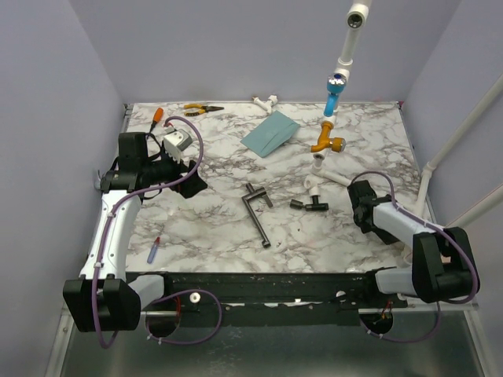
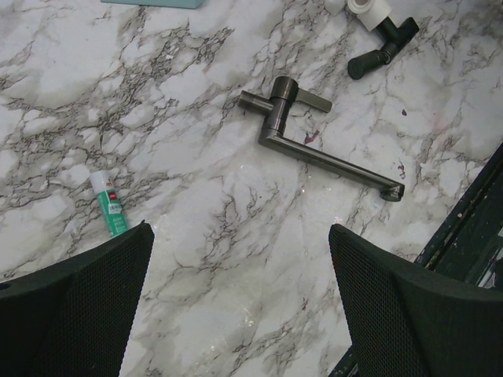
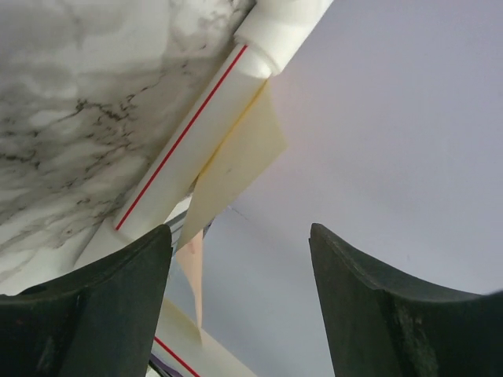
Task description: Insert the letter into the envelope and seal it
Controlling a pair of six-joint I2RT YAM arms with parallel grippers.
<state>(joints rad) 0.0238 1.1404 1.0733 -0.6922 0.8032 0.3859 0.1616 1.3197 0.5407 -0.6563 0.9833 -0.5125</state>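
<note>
Toward the back of the marble desk (image 1: pixel 212 236) the teal envelope (image 1: pixel 269 133) lies flat, well apart from both arms. Seen from the right wrist, the tan letter (image 3: pixel 240 153) sticks out from behind a white pipe (image 3: pixel 185 149) marked with a red line, its free part showing against the lilac wall (image 3: pixel 393 118). From above I cannot make it out. The right gripper (image 3: pixel 237 232) has its fingers spread with nothing between them. It faces that sheet without touching it.

The left gripper (image 2: pixel 240 236) hovers over bare marble on the left side, fingers spread wide and holding nothing. Ahead of it lies a dark metal faucet, with a black T-shaped fitting (image 2: pixel 381 43) farther off. A small green-and-white tube (image 2: pixel 108 206) lies near one finger.

Along the back edge rest yellow-handled pliers (image 1: pixel 203 109) and an orange-handled screwdriver (image 1: pixel 157 115). A pipe stand with a blue valve (image 1: pixel 335 82) and an orange valve (image 1: pixel 328 144) rises to the right of the envelope.
</note>
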